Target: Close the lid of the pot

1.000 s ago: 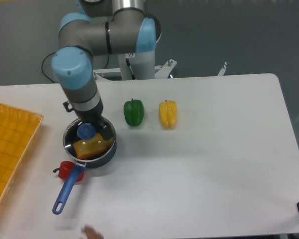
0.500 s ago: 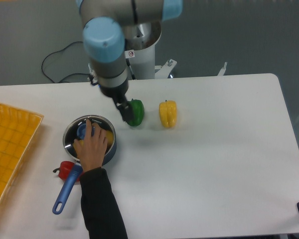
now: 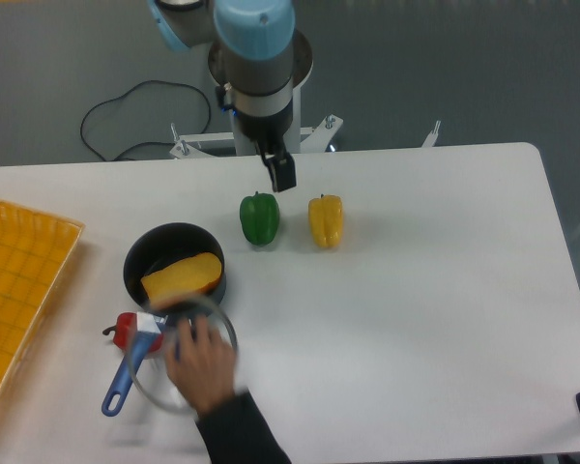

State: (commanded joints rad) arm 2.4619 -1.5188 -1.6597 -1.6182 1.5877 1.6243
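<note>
Pot (image 3: 174, 266): small black saucepan on the white table (image 3: 416, 319), left of centre. Uncovered. A yellow-orange block-shaped item (image 3: 182, 275) lies inside, tilted, filling much of the bowl. The pot's long blue handle (image 3: 128, 372) runs down and to the left toward the table's near edge.

Lid (image 3: 182, 353): clear glass disc with thin metal rim, off the pot, just below it toward the near edge and overlapping the blue handle. Motion-blurred; cannot tell whether it rests on the table or is lifted.

Person's hand (image 3: 201, 362): enters from the bottom edge on a dark sleeve (image 3: 237, 430), lies over the lid's middle. Blurred; it looks clasped on the lid around its centre, but the fingers cannot be made out.

Gripper (image 3: 282, 174): black, hanging from the grey and light-blue arm (image 3: 256, 58), above the far part of the table, well apart from pot and lid. Nothing is seen in it. Whether the jaws are apart or together cannot be told from this angle.

Green bell pepper (image 3: 259, 218) stands just below the gripper, right of the pot. Yellow bell pepper (image 3: 326, 221) just beside it to the right. Small red item (image 3: 127, 330) sits against the left side of the blue handle, partly behind the lid. Yellow gridded tray (image 3: 19, 290) at the left edge.
</note>
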